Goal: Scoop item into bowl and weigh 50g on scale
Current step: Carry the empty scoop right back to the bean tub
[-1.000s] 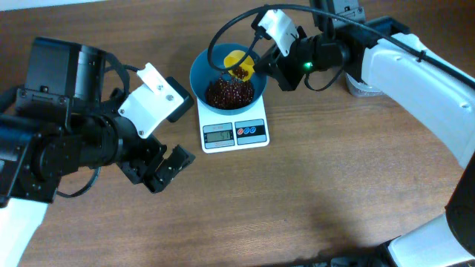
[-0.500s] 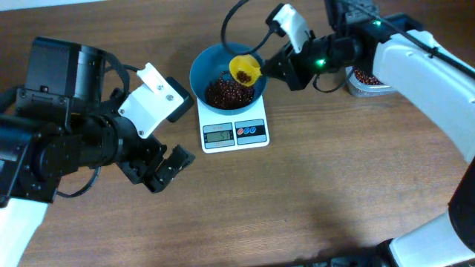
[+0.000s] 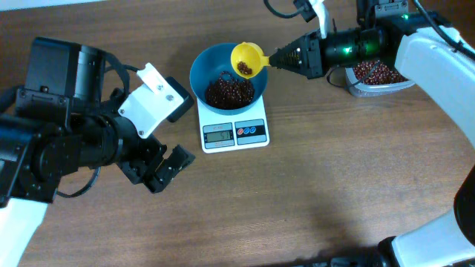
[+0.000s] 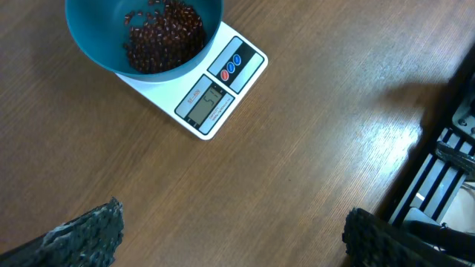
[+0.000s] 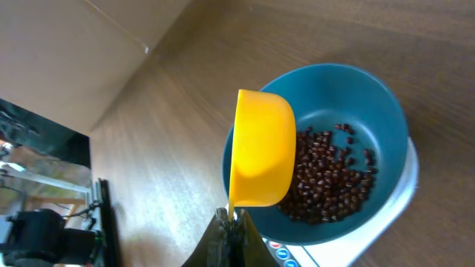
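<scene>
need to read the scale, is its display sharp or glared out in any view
Left wrist: scale display sharp, no glare, digits readable. Overhead: in focus but too small to read. Right wrist: display not visible; yellow scoop and blue bowl dominate.

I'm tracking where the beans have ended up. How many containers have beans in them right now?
3: the blue bowl sitting on the scale, the yellow scoop raised over the bowl's far rim, and the clear tub to the right, partly hidden by the arm. Others may be out of view.

Overhead top-down; wrists nearer, seemingly oblique, share bowl (image 3: 202, 70).
</scene>
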`<move>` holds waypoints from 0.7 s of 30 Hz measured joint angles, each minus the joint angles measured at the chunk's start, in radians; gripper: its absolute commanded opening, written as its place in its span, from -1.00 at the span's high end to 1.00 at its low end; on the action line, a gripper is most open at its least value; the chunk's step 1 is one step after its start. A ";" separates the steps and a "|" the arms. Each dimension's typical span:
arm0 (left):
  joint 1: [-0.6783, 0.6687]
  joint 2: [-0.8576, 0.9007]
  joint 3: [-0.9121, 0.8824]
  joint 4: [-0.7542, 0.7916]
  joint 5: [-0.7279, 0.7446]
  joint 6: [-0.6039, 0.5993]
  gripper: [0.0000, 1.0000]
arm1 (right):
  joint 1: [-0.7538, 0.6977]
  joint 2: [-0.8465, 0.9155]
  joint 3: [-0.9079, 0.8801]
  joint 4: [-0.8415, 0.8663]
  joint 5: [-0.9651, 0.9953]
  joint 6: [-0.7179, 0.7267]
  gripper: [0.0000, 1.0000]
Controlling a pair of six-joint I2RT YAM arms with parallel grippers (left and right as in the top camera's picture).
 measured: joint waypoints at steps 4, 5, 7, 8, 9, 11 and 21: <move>0.000 0.000 0.000 0.000 0.000 0.000 -0.97 | 0.000 0.000 0.000 0.002 -0.018 0.039 0.92; 0.000 0.000 0.000 0.000 0.000 0.000 -0.97 | 0.000 0.000 0.000 0.003 -0.019 0.042 0.92; 0.000 0.000 0.000 0.000 0.000 0.000 -0.97 | -0.003 0.000 0.000 0.003 -0.023 0.047 0.92; 0.000 0.000 0.000 0.000 0.000 0.000 -0.97 | -0.006 0.000 0.000 0.003 -0.024 0.049 0.92; 0.000 0.000 0.000 0.000 0.000 0.000 -0.97 | -0.011 0.000 0.000 0.003 -0.026 0.051 0.92; 0.000 0.000 0.000 0.000 0.000 0.000 -0.97 | -0.041 0.000 0.000 0.003 -0.035 0.071 0.92; 0.000 0.000 0.000 0.000 0.000 0.000 -0.97 | -0.389 0.000 0.000 0.003 -0.044 0.113 0.92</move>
